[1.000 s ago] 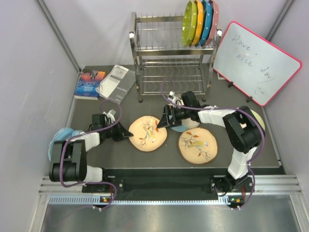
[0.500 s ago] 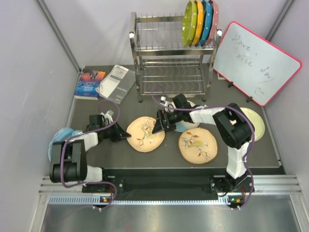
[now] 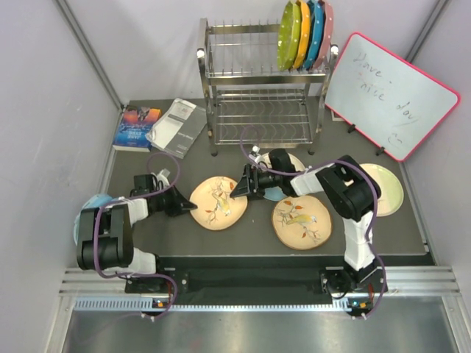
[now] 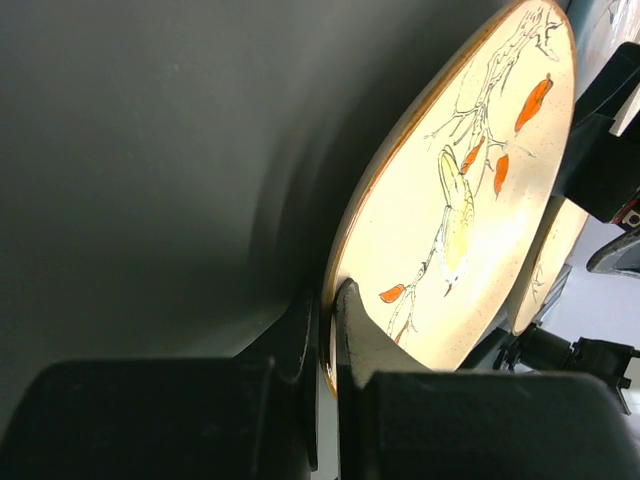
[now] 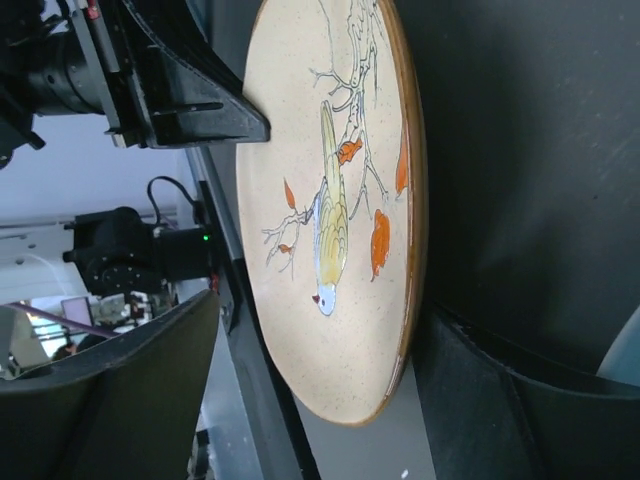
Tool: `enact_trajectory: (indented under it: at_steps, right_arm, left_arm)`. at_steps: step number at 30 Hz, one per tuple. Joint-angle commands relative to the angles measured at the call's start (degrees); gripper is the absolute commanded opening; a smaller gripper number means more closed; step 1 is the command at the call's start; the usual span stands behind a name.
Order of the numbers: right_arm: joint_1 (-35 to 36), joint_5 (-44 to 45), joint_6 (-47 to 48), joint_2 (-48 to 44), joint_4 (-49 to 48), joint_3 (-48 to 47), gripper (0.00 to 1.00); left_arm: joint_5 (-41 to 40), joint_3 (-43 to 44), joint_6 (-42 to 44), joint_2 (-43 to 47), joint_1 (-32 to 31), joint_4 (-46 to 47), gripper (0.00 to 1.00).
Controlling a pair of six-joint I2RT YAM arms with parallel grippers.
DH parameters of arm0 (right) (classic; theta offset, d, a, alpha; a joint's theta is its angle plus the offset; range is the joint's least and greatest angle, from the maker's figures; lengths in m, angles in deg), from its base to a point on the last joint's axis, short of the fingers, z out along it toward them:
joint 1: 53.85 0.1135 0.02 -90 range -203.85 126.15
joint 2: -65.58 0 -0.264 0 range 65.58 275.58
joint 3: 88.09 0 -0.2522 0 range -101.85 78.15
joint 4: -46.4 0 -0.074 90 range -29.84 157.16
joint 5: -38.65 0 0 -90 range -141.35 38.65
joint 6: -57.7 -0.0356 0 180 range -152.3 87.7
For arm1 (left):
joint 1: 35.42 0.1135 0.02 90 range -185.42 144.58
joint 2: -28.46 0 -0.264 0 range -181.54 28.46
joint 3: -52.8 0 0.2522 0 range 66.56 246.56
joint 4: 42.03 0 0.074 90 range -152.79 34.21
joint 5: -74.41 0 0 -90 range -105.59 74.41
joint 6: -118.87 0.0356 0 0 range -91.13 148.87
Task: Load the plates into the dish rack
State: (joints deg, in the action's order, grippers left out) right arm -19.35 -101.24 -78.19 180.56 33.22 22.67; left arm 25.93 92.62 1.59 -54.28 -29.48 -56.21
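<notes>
Your left gripper (image 3: 190, 204) is clamped tight on the left rim of the tan plate (image 3: 218, 202), on the table (image 3: 147, 228) in front of the rack (image 3: 257, 110). Your right gripper (image 3: 241, 188) straddles the opposite rim, jaws apart, not pinching yet. The other tan plate (image 3: 302, 220) lies just beside.

On the dark grey table (image 3: 176, 239), the left-hand peach plate (image 3: 218, 203) is speckled tan with a brown-orange rim, painted with a thin dark branch, orange-red leaves and a yellowish bird. The right-hand peach plate (image 3: 302, 221) bears a similar motif. Near the right edge lies a cream and pale green plate (image 3: 388, 190). The rack (image 3: 257, 118) is shiny silver, and its upper tier holds green, orange, blue and pink plates (image 3: 305, 33).
</notes>
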Motion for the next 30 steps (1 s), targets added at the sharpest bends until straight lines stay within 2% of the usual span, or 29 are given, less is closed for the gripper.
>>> enact_trajectory:
  at_steps: [1,5,7,11,15,19,20,25,26,28,30]
  right_arm:
    - [5.2,-10.7,-6.9,2.1,-21.8,-2.2,0.71]
    - [7.2,-7.8,3.4,1.2,-8.3,-6.2,0.71]
    - [7.4,-6.2,3.2,1.3,-8.0,-7.0,0.7]
    - [8.1,-2.9,8.9,1.8,5.1,-11.2,0.67]
    - [10.0,-2.7,11.0,3.0,11.0,-15.6,0.66]
    - [10.2,-8.4,4.6,5.1,2.3,-14.7,0.63]
    - [10.2,-9.7,-1.9,5.7,-7.8,-14.0,0.63]
    - [11.5,-17.2,-12.5,10.3,-25.1,-15.3,0.62]
    - [12.1,-18.1,-17.3,11.2,-28.5,-15.8,0.6]
    - [13.7,-19.9,-19.8,12.7,-32.5,-17.2,0.59]
    - [15.0,-20.2,-19.5,13.2,-31.4,-18.3,0.53]
  left_arm:
    - [-1.3,0.0,1.7,-3.4,-2.4,0.0,0.0]
    - [-1.6,0.0,1.5,-3.7,-3.4,0.0,0.0]
    - [-1.7,0.1,2.0,-3.2,-3.6,-0.1,0.0]
    - [-1.0,-0.4,1.8,-0.8,-4.8,1.6,0.0]
    - [-1.6,-0.8,1.7,0.4,-5.7,2.4,0.0]
    - [-1.2,-0.9,1.6,0.5,-5.8,2.8,0.0]
    - [-1.2,-0.9,1.6,0.4,-5.7,3.1,0.0]
    - [-0.2,-0.9,1.5,-0.1,-5.8,3.8,0.0]
    - [0.0,-0.9,1.5,-0.3,-7.2,3.9,0.0]
    - [0.1,-0.7,1.5,-0.9,-7.8,4.1,0.0]
    - [0.3,-0.6,1.8,-1.3,-8.2,4.3,0.0]
